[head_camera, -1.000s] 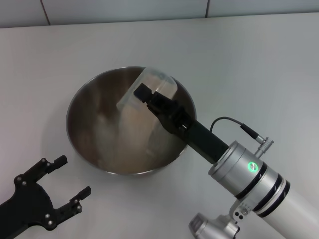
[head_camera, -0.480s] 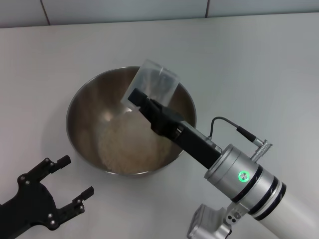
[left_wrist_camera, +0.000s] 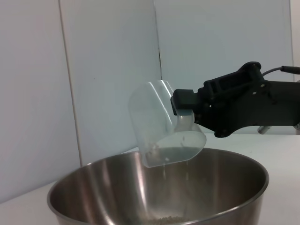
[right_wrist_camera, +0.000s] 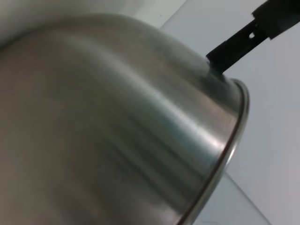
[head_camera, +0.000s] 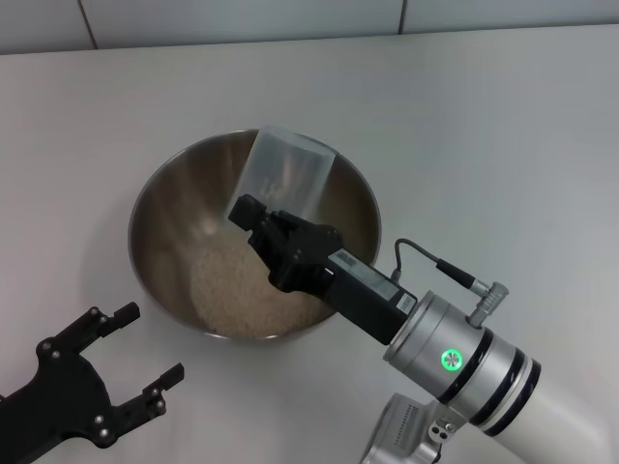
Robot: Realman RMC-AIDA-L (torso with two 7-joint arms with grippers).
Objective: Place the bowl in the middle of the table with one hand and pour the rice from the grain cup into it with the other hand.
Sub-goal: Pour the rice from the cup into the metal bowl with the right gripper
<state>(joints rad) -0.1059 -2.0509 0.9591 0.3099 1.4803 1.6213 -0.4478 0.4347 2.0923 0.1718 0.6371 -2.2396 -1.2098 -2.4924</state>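
Note:
The steel bowl (head_camera: 160, 208) stands in the middle of the white table (head_camera: 484, 126), with a heap of rice (head_camera: 237, 285) in its bottom. My right gripper (head_camera: 257, 215) is shut on the clear grain cup (head_camera: 285, 172) and holds it tipped over above the bowl's far side. In the left wrist view the cup (left_wrist_camera: 161, 122) hangs mouth-down in the right gripper (left_wrist_camera: 185, 105) over the bowl (left_wrist_camera: 220, 187), almost empty, with a few grains (left_wrist_camera: 165, 169) dropping. My left gripper (head_camera: 147, 341) is open and empty on the near left, apart from the bowl.
The bowl's steel wall (right_wrist_camera: 140, 131) fills the right wrist view. A tiled wall (head_camera: 242, 19) runs behind the table's far edge. My right arm (head_camera: 464, 362) reaches across the near right side of the table.
The rice stream has thinned to a few grains and the rice has settled in the bowl. My right gripper has drawn back toward me, turning the cup further over. The left gripper has barely moved.

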